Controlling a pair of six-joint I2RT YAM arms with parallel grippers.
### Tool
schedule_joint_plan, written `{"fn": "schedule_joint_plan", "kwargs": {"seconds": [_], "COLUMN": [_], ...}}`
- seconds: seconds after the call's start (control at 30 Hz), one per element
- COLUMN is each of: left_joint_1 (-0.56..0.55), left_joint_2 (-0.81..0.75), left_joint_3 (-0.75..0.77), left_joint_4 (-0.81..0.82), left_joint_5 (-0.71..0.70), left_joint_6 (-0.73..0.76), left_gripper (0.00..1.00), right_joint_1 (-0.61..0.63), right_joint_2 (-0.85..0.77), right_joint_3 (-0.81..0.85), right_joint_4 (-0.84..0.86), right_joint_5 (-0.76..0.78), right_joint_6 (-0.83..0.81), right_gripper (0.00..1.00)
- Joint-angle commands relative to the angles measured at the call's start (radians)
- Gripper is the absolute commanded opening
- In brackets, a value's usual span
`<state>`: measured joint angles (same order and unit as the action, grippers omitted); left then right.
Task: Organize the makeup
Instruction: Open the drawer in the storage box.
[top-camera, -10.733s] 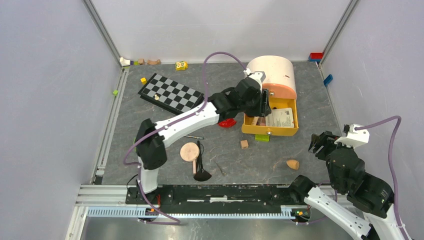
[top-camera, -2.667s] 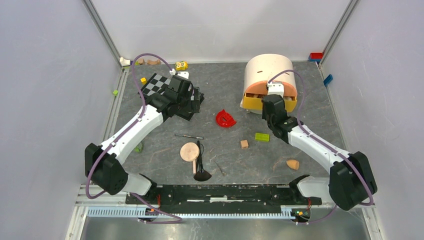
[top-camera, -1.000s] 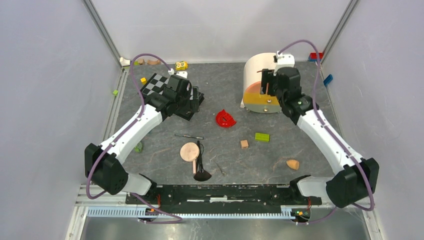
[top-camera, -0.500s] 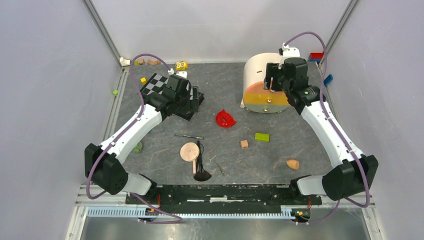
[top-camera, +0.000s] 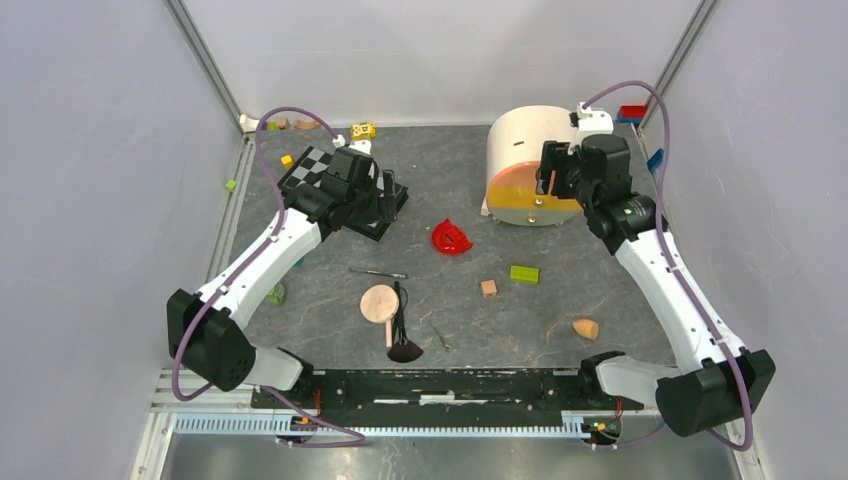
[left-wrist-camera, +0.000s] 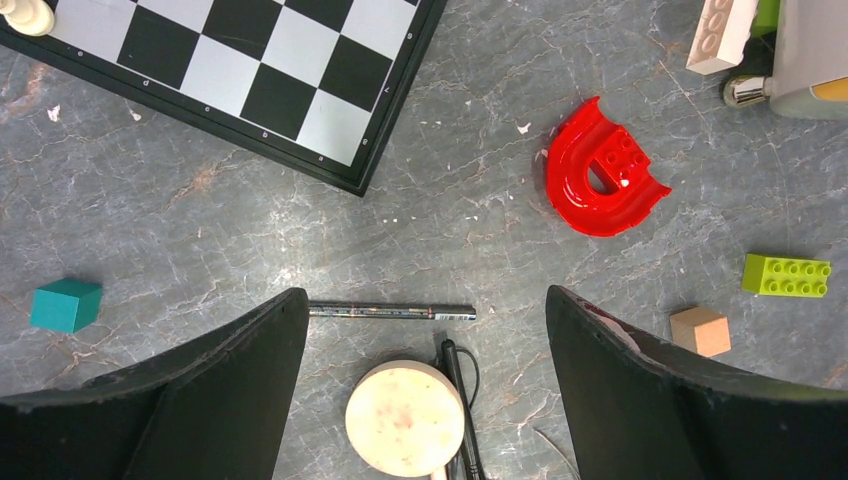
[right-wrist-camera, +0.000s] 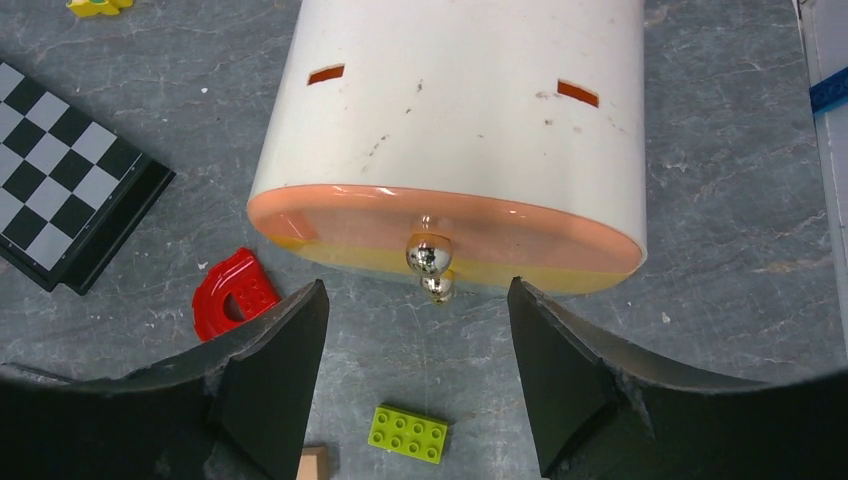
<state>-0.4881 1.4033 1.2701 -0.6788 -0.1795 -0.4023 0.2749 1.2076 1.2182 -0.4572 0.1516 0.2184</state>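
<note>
Both my pincers hang released and empty: left pincer (left-wrist-camera: 425, 300) above the liner (left-wrist-camera: 390, 312), right pincer (right-wrist-camera: 416, 290) facing the closed box (right-wrist-camera: 445, 100) at far right. The liner lies mid-scene on the tabletop (left-wrist-camera: 480, 200), with the compact (left-wrist-camera: 405, 418) just near of it and a brush (top-camera: 403, 346) beside. I judge the liner light, stiff and prone to roll, so pinch its middle. The sponge (top-camera: 586, 328), near right, looks soft.

black-and-white chequered board (left-wrist-camera: 240, 70); red curved piece (left-wrist-camera: 600, 180); lime brick (left-wrist-camera: 786, 275); teal cube (left-wrist-camera: 65, 304); peach compact (top-camera: 379, 303)
</note>
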Motion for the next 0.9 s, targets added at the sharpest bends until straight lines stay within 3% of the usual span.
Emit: {"fn": "schedule_joint_plan", "kwargs": {"seconds": [0.0,0.3,0.5,0.87], "left_joint_1": [0.008,0.011,0.016,0.025], "left_joint_2": [-0.030,-0.029,-0.036,-0.046], "left_joint_3": [0.003,0.003,0.002,0.000], "left_joint_4": [0.031,0.031,0.032,0.031], "left_joint_5": [0.028,0.029,0.024,0.014], "left_joint_6": [0.020,0.020,0.017,0.013], "left_gripper": [0.94,0.93,0.93,0.93], "right_joint_1": [-0.002,-0.003,-0.002,-0.009], "right_joint_2": [-0.010,0.050,0.064,0.122], "right_joint_3": [-0.033,-0.097,-0.103,-0.084], "right_joint_4": [0.006,0.109,0.165,0.183], "right_joint_5": [0.024,0.007,0.029,0.040], "right_joint_6": [0.025,0.013,0.026,0.039], "right_gripper": [0.73,0.73,0.64,0.58]}}
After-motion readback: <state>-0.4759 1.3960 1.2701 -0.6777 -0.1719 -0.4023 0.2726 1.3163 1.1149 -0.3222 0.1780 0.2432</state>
